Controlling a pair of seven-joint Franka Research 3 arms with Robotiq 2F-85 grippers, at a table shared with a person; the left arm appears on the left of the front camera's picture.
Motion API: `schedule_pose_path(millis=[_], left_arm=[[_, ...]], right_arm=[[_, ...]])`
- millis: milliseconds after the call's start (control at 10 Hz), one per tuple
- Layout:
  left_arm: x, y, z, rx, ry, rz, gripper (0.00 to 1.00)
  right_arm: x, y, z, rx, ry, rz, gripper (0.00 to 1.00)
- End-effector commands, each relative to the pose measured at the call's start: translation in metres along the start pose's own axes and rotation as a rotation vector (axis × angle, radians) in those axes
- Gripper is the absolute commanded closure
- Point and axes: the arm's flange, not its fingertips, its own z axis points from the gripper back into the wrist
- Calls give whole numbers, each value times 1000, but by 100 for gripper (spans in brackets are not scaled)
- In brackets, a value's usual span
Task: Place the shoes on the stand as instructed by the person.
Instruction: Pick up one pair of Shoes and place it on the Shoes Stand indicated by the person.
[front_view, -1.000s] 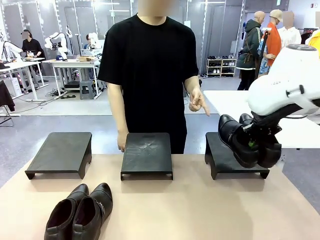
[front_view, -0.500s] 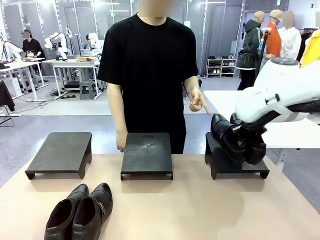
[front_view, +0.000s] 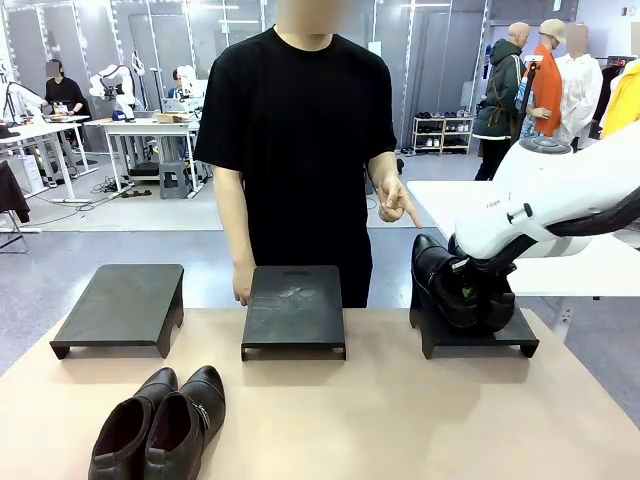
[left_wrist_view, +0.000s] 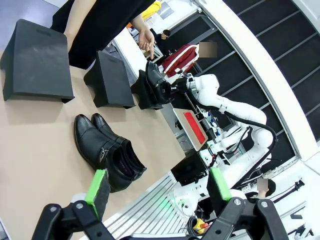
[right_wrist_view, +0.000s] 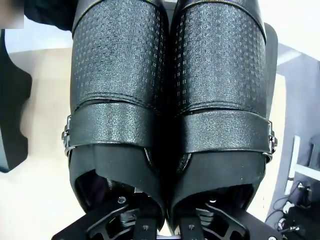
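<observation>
Your right tool (front_view: 468, 295) is clamped on one pair of shoes (front_view: 435, 272), toes away from it, just over the right stand (front_view: 480, 343); your left tool (left_wrist_view: 159, 184) gapes empty.

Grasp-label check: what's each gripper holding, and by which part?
Right gripper: pair of textured black leather shoes, one finger inside each opening, pinching their adjoining inner sides. Left gripper: open, empty.

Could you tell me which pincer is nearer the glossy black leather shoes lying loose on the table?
Left. The left pincer hovers high above the table, some way from those black shoes; the right pincer, shut on the other black pair, is at the right-hand black stand.
</observation>
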Motion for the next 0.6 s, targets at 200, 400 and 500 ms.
schedule_pose_path(millis=[200, 400, 500], left_arm=[[0, -1, 3, -14, 0, -16, 0], [0, -1, 3, -14, 0, -16, 0], [0, -1, 3, -14, 0, -16, 0]], right_arm=[[11, -6, -4, 3, -54, -69, 92], [11, -10, -12, 10, -48, -92, 92], [11, -12, -14, 13, -47, -107, 92]])
